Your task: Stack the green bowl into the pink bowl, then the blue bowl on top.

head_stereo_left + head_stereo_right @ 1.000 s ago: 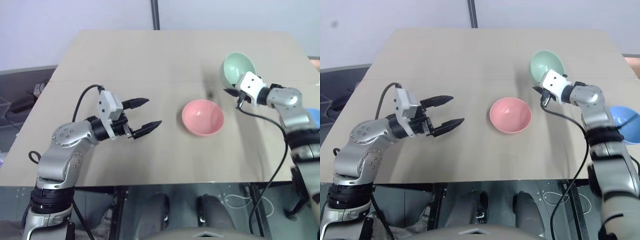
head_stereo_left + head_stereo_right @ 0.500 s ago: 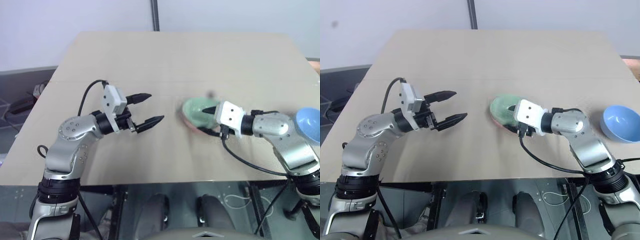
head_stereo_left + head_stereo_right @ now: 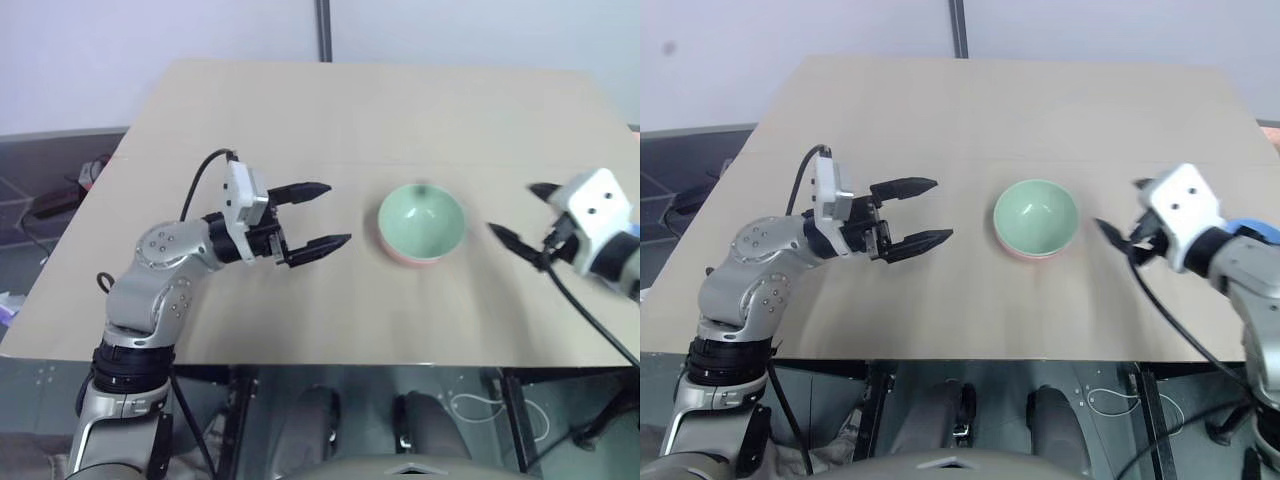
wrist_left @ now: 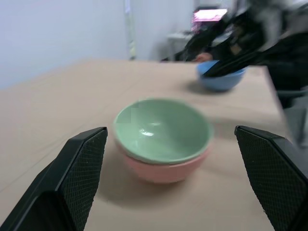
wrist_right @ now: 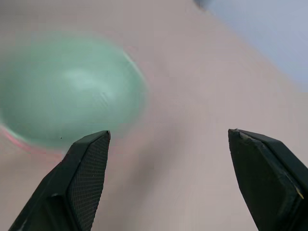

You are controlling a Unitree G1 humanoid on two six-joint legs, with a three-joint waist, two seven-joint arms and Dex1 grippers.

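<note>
Between my two arms, over the tan surface (image 3: 300,110), the work sits nested. My right gripper (image 3: 520,215) hangs just above the surface to the right of the bowls, its two black fingers (image 5: 84,185) spread wide with nothing between them, clear of the stack. My left gripper (image 3: 315,215) is on the other side, pointing across at the bowls, its fingers (image 4: 72,178) likewise spread wide and empty, a gap of bare surface between its tips and the stack.

Outward from there, the green bowl (image 3: 421,217) sits upright inside the pink bowl (image 4: 161,171), of which only the lower wall and a thin rim show under the green one. The pair stands on the surface a little right of its middle, between my two grippers and touching neither.

Farther to the right, the blue bowl (image 4: 220,81) stands upright on the surface by itself, well apart from the stack and near the right edge; from my head camera just a sliver of it (image 3: 1255,232) peeks out behind my right wrist.
</note>
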